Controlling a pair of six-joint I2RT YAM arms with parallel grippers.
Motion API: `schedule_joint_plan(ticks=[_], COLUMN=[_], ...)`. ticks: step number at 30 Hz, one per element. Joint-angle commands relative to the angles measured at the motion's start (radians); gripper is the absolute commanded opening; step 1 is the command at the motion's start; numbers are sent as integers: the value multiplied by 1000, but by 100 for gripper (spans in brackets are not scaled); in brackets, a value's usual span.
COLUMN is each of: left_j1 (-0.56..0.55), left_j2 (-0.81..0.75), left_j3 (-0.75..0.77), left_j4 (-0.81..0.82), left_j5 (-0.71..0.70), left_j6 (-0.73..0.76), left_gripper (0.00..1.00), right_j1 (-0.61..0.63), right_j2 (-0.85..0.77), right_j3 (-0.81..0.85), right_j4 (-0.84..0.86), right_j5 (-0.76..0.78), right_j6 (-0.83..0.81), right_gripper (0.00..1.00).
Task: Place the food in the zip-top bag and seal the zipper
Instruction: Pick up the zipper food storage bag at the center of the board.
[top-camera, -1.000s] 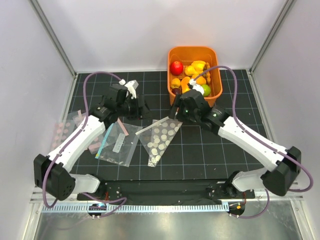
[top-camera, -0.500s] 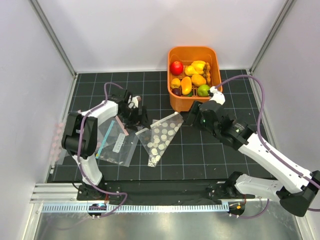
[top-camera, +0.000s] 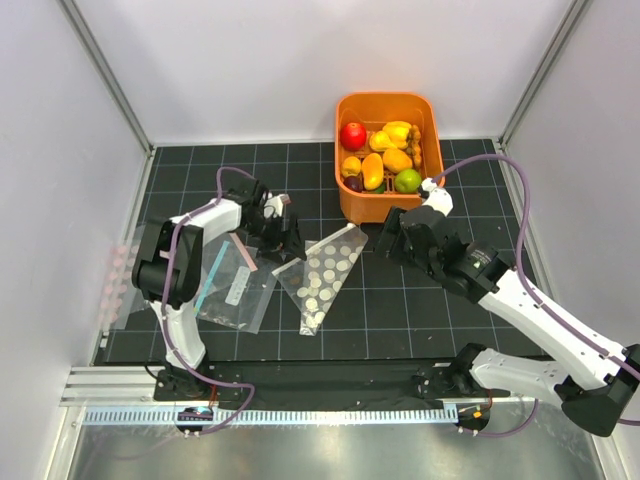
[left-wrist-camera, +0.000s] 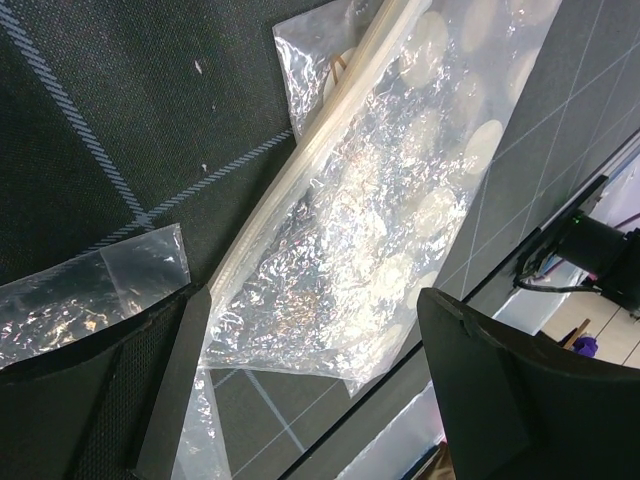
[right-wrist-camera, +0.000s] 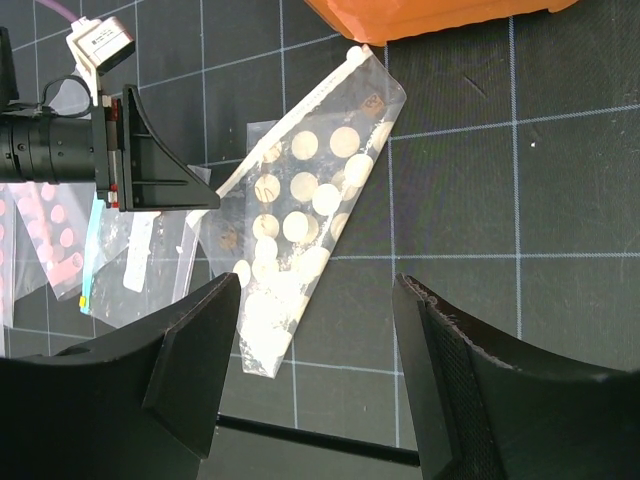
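The zip-top bag (top-camera: 325, 275) with white dots lies flat and empty on the black mat. Its zipper (top-camera: 318, 246) runs along the far edge. It also shows in the left wrist view (left-wrist-camera: 400, 200) and the right wrist view (right-wrist-camera: 300, 220). The food sits in an orange basket (top-camera: 388, 98): red apple (top-camera: 352, 135), yellow pepper (top-camera: 397, 131), mango (top-camera: 373, 170), lime (top-camera: 406, 181), dark purple piece (top-camera: 352, 184). My left gripper (top-camera: 285, 240) is open and low over the bag's left zipper corner (left-wrist-camera: 312, 295). My right gripper (top-camera: 392, 237) is open and empty, right of the bag (right-wrist-camera: 318, 285).
A clear bag with a teal strip and white label (top-camera: 232, 285) lies left of the dotted bag, with a loose pink strip (top-camera: 245, 257) on it. A pink-dotted bag (top-camera: 125, 265) lies at the far left wall. The basket stands just behind the right gripper.
The right arm has drawn back from the basket to the bag's right side. The left arm has folded in and its gripper has come to the bag's left zipper corner.
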Motion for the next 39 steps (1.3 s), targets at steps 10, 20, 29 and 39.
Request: schedule_joint_plan(ticks=[10,20,29,39], left_j1=[-8,-122,-257,-292], left_j2=[-84,-93,-24,0], left_j3=[-41,-90,-85,-70], left_j4=[12,19,-1,-8], left_j5=[-154,-375,-536,-582], left_j6=[30,60,13,-6], left_gripper=[100,100,73,0], right_j1=[3,3,3,3], right_j2=[45,79,65,58], right_j3=[28,62,52,46], right_j4=[58,69,84,88], right_j5=[10,8,26,22], right_j6=[-8,-24,-33,-68], right_gripper=[70,70,70,70])
